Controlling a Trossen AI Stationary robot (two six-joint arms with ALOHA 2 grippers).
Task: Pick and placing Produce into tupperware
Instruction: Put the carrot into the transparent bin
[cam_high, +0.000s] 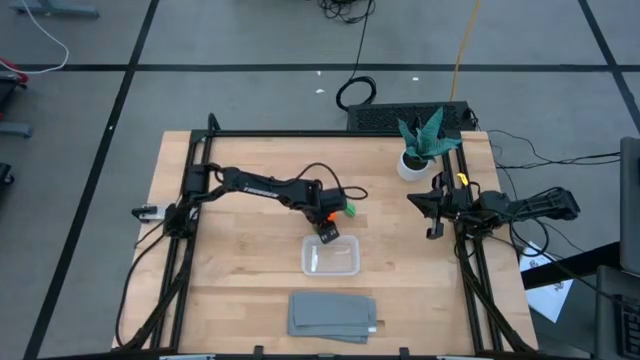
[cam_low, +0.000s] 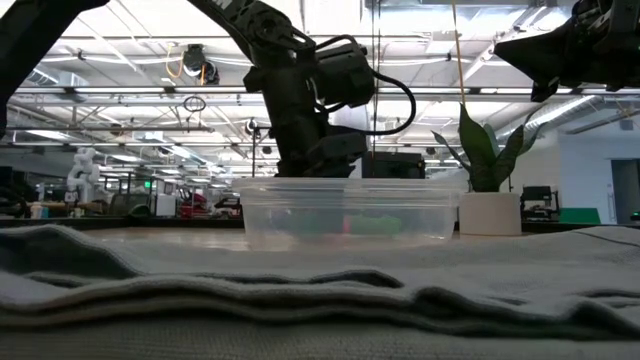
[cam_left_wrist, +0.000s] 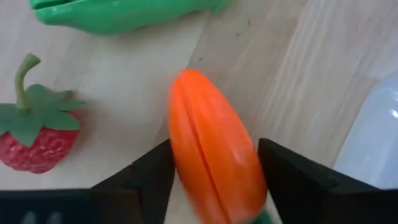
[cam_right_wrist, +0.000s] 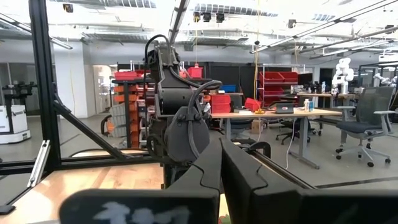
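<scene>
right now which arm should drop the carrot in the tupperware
Left. Its gripper is now closing on the orange carrot, right beside the tupperware. The right gripper waits, shut, by the table's right edge near the potted plant.

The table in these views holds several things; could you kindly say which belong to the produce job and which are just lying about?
Job: orange carrot-like toy between the left gripper fingers; green elongated toy; red strawberry toy; clear plastic rectangular container.
Lying about: folded grey cloth; potted green plant; right gripper, waiting.
</scene>
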